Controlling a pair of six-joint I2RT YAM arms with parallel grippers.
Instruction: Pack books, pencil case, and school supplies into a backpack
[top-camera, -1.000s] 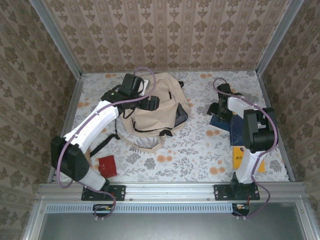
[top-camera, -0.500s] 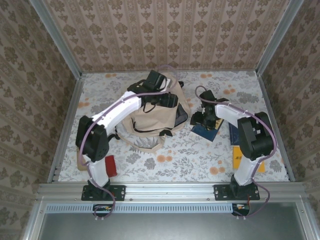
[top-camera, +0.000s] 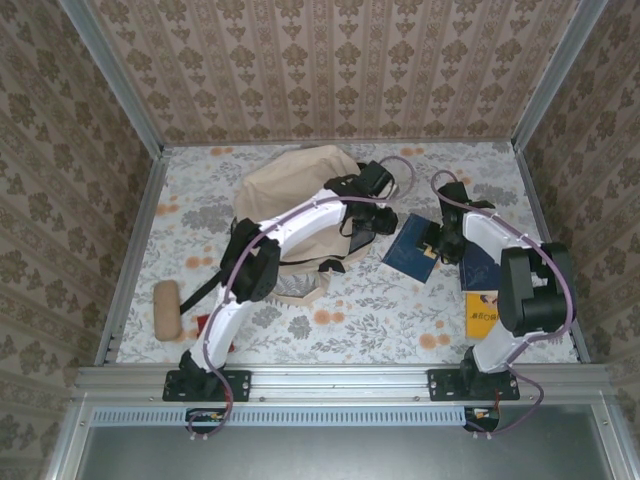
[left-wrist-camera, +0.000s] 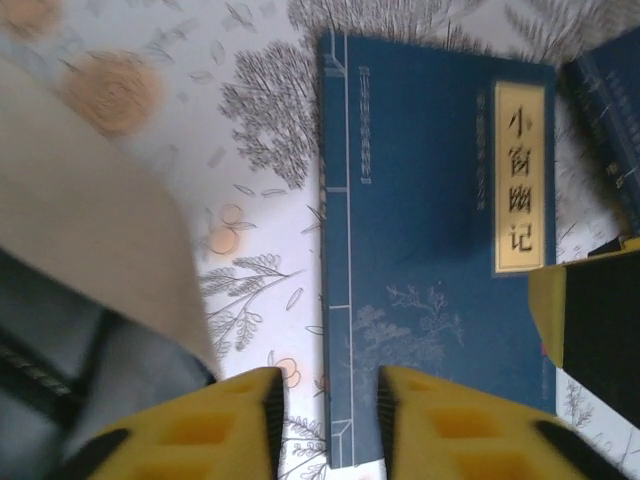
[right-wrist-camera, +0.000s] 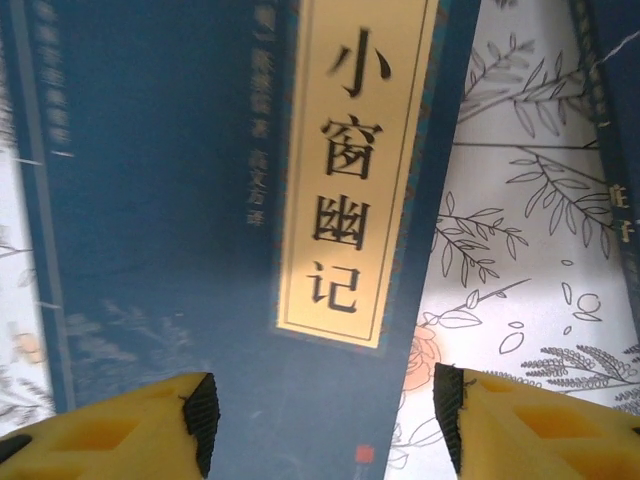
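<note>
Far left, near the table (top-camera: 330, 320) edge: tan pencil case (top-camera: 165, 308). Mid-table: slumped cream backpack (top-camera: 290, 180), left arm draped across. Just right: navy book (top-camera: 408, 252), flat, gold title label. Left gripper (left-wrist-camera: 330, 420) narrowly parted over its spine, holding nothing; right gripper (right-wrist-camera: 325, 420) spread wide above it. Further right: second navy book (right-wrist-camera: 615, 80), yellow book (top-camera: 482, 315).

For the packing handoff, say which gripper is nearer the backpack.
Left. The left gripper is beside the backpack's right edge; the right gripper is farther right, over the navy book.
</note>
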